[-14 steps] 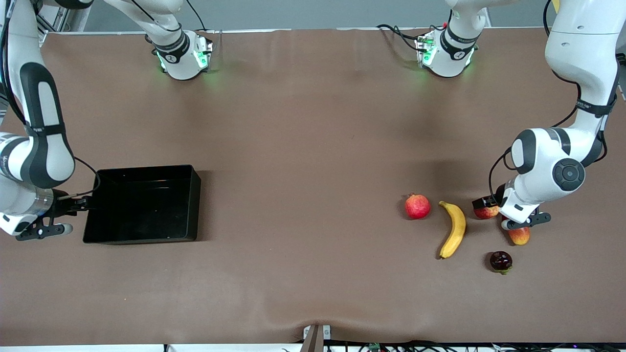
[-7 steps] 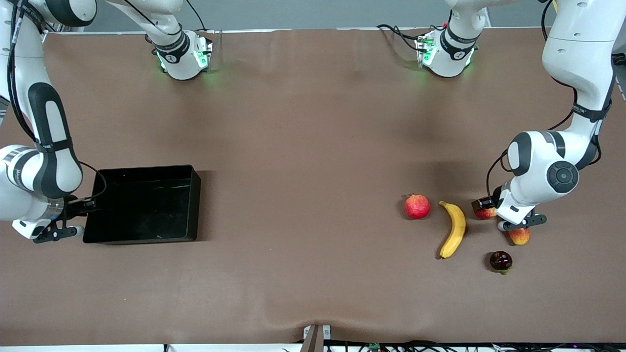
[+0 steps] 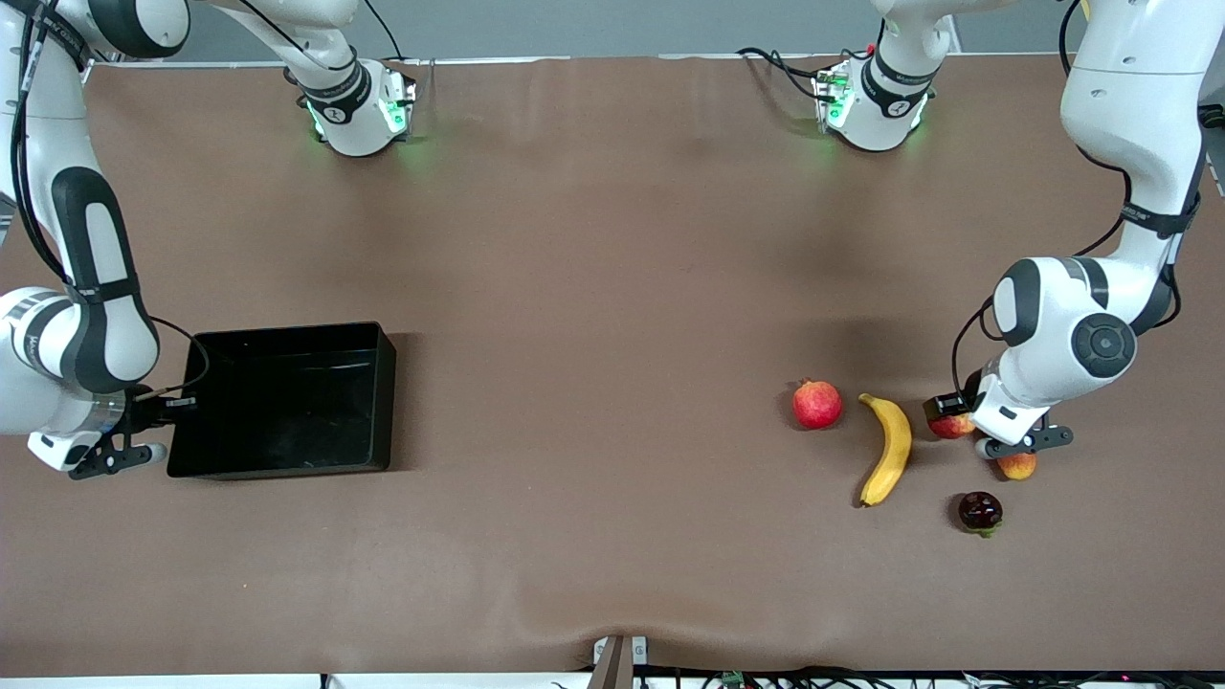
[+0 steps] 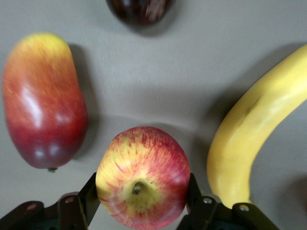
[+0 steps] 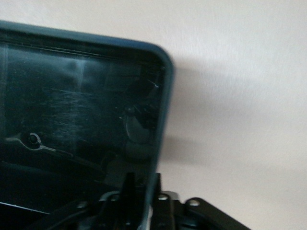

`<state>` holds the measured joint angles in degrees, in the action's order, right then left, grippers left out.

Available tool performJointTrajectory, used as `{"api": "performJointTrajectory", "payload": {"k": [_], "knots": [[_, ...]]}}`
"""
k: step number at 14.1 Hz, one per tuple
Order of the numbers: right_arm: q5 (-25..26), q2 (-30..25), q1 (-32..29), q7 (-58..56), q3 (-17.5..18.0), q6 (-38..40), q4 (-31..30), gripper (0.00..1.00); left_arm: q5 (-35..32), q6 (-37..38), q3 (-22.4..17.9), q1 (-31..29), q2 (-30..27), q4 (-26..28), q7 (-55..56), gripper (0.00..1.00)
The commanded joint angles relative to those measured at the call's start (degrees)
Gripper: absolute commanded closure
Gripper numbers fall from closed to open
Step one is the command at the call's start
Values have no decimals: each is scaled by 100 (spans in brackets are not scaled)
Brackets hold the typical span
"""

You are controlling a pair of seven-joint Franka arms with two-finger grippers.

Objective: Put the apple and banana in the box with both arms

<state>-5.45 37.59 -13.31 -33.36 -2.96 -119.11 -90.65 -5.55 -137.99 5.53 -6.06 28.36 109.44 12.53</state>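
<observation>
Clock directions are read on the front view, with 12 toward the arms' bases.

1. The apple (image 4: 144, 184) sits at about 4 o'clock on the table, at the left arm's end. The left gripper (image 4: 142, 194) is clenched on it, one finger (image 4: 91, 191) pressed to each side. A second ago those fingers stood wider around it. Whether the apple is off the table I cannot tell.
2. The banana (image 3: 888, 448) lies just beside the apple at its 9 o'clock, not touching it. It has not moved since the earlier frame.
3. The box (image 3: 287, 400) is at 9 o'clock on the table, well apart from the fruit. The right gripper (image 3: 163, 406) grasps the box wall nearest the right arm's end, with fingers (image 5: 128, 184) pinched on either side of it. They were open a second ago. The box has since shifted slightly toward 3 o'clock.
4. Inside the box only its glossy black floor shows. The apple and banana are both outside it.
5. A red-yellow mango (image 3: 1016, 465) lies at 4 o'clock of the apple, partly under the left gripper. More of it is covered now than before.
6. A dark round fruit (image 3: 980, 511) is at 5 o'clock of the apple.
7. An all-red fruit with a crown tip (image 3: 816, 404) is at 10 o'clock of the banana.
</observation>
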Motion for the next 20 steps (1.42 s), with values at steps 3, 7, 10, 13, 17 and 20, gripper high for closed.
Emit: {"api": "performJointTrajectory", "payload": {"k": [3, 7, 10, 13, 17, 20], "knots": [[-80, -567, 205, -136, 85, 931, 547, 100, -105, 377, 211, -9, -620, -89, 83, 100], [-614, -911, 986, 670, 76, 1398, 583, 100, -113, 860, 405, -9, -1051, -430, 74, 100], [-721, -1200, 1549, 1706, 85, 1538, 583, 100, -219, 1380, 448, 26, -1113, -782, 30, 100], [-721, -1455, 1893, 2841, 85, 1996, 566, 100, -167, 1633, 475, 17, -1324, -941, 39, 100], [-721, -1605, 2385, 3905, 85, 2041, 522, 100, 18, 2477, 484, 26, -1359, -1363, 74, 100], [-730, -1571, 2754, 4574, 94, 1944, 487, 100, 176, 2540, 484, 26, -1535, -1373, 66, 100]]}}
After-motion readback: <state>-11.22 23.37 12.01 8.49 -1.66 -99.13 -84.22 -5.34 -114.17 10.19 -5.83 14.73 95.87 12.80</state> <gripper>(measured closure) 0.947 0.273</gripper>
